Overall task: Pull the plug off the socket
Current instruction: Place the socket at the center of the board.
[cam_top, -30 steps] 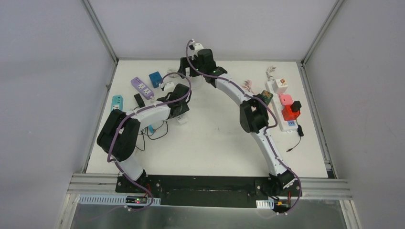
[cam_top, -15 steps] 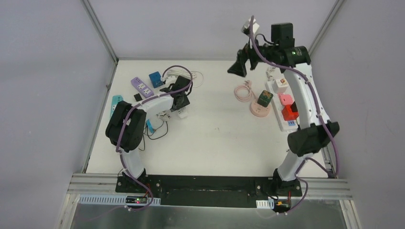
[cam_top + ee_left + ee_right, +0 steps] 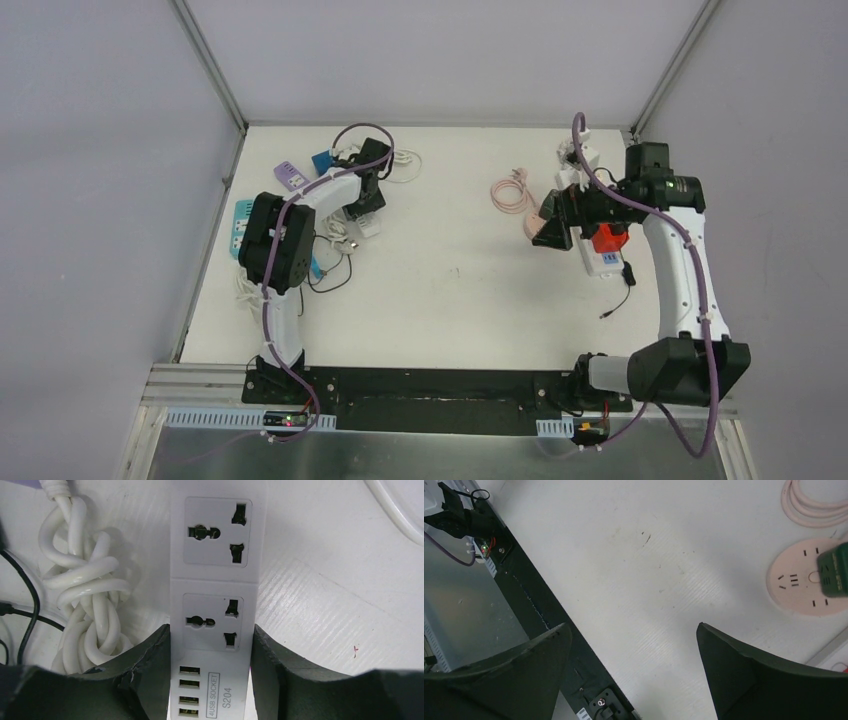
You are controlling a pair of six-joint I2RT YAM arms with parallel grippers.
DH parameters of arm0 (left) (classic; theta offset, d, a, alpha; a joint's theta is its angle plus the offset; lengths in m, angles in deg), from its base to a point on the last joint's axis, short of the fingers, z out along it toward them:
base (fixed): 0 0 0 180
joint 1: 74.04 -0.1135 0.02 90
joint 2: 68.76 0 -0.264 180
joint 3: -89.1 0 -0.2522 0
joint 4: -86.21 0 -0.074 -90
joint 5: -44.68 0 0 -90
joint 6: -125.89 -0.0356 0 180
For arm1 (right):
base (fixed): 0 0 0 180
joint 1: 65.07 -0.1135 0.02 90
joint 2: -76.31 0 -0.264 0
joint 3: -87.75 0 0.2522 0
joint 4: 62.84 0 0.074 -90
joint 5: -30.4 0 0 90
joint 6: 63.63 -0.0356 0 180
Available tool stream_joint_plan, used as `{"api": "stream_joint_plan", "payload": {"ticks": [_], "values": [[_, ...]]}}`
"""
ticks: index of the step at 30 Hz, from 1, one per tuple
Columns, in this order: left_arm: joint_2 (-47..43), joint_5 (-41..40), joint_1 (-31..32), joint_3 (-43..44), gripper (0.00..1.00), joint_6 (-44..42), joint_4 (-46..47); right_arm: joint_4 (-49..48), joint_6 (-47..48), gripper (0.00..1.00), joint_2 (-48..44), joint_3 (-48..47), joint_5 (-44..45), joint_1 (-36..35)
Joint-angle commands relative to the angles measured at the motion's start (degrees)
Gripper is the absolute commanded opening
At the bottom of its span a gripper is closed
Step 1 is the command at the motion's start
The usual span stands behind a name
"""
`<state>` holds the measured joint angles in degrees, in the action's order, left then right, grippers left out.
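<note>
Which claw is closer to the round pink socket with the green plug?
Right. The right gripper hovers open just beside the round pink socket; the left gripper is across the table, clamping a white power strip.

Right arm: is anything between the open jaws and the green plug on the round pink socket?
Nothing visible. In the right wrist view only bare white table lies between the right gripper and the green plug, seated on the round pink socket. The coiled pink cord lies beyond, off the path.

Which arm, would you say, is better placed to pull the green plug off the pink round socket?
Right, probably: the right end effector is open near the green plug; the left end effector clamps the white power strip elsewhere.
</note>
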<state>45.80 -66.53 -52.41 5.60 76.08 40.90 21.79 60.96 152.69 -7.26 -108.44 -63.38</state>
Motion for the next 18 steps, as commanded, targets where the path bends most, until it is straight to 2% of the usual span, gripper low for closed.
{"api": "stream_joint_plan", "payload": {"ticks": [1,3,8,13,17,18], "values": [[-0.32,-3.24,-0.80,6.56,0.52,-1.21,-6.78,0.05,-0.47,1.00,-6.70,1.97,-3.63,4.01],[-1.55,-2.13,-0.80,7.42,0.63,-1.95,-7.22,-0.37,-1.29,0.99,-7.47,2.50,-4.92,5.47],[-6.69,-0.42,-0.80,7.46,0.79,-3.86,-8.46,-2.63,-4.31,1.00,-8.96,4.54,-6.66,7.14],[-15.83,3.04,-0.80,2.96,0.84,-7.19,-9.06,-3.25,-5.81,1.00,-11.23,6.07,-6.45,8.33],[-26.62,14.45,-0.75,-2.33,0.84,-12.60,-9.04,-4.13,-7.22,1.00,-12.27,6.35,-6.34,9.23],[-29.43,17.57,-0.71,-3.36,0.89,-13.62,-9.01,-4.56,-7.51,1.00,-12.38,6.22,-6.35,9.47]]}}
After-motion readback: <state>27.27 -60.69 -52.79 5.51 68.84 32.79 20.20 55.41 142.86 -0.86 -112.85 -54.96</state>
